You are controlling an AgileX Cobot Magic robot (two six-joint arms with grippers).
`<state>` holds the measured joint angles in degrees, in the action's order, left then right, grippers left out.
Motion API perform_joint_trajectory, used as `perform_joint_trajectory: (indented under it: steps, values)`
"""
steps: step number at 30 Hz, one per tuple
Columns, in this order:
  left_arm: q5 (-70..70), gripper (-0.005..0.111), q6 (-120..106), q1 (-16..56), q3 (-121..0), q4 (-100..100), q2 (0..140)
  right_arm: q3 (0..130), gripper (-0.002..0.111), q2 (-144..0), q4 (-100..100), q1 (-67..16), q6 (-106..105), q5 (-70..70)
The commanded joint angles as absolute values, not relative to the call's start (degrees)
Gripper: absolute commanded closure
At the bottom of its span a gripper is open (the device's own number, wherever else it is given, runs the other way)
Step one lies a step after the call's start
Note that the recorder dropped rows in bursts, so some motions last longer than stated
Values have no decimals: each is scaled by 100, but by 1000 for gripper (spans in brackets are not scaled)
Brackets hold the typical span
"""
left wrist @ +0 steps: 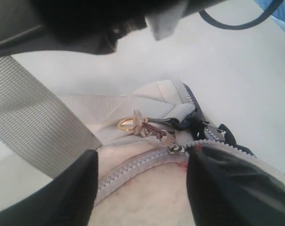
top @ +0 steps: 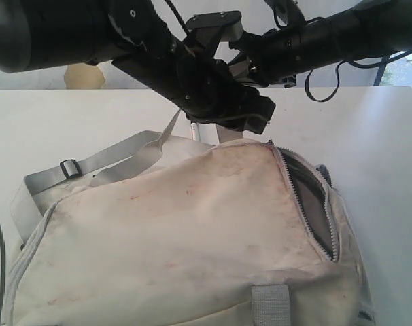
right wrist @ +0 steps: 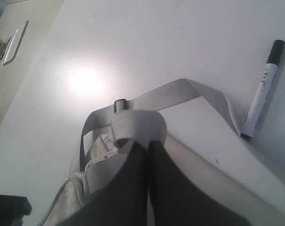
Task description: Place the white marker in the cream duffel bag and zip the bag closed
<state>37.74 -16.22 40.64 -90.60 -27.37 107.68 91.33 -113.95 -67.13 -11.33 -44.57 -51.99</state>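
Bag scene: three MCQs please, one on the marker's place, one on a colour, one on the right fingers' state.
1. Where is the marker?
A. On the table beside the bag
B. Inside the bag
C. On top of the bag

2. Its cap is:
A. Red
B. Black
C. White

3. The right fingers are:
A. Open over the table
B. Shut on a grey strap
C. Shut on the marker

Answers: 1 A, it lies flat on the table by the bag's edge. 2 B, a dark end on a white barrel. 3 B, the strap loop is pinched between them.
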Motion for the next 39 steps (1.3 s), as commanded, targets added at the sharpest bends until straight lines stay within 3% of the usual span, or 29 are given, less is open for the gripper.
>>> perform_joint_trajectory:
  steps: [1,15,18,23,25,29,39]
  values:
    - [3854,48,-1573,4093,-9074,-2559,10735,9193,108,-11352,-6746,-1087,-4473,-5131]
    - [4016,46,-1346,4015,-9074,-1745,10299,9193,107,-11661,-6725,-1087,-2956,-5133]
    - [4367,39,-1211,3877,-9074,-1746,10246,9206,94,-11661,-6720,-1064,-3182,-5341]
    - [4735,36,-1018,3632,-9074,-1670,10235,9208,45,-11661,-6620,-885,-2984,-5892]
    - [4827,37,-1018,3597,-9074,-1655,10226,9208,36,-11639,-6335,-717,-2681,-6262]
    - [4878,37,-1045,3597,-9074,-1585,10212,9218,41,-11523,-5541,-335,-2230,-6682]
    - [5103,41,-342,3597,-9838,-1916,10960,8685,78,-10957,-4603,450,-2557,-6996]
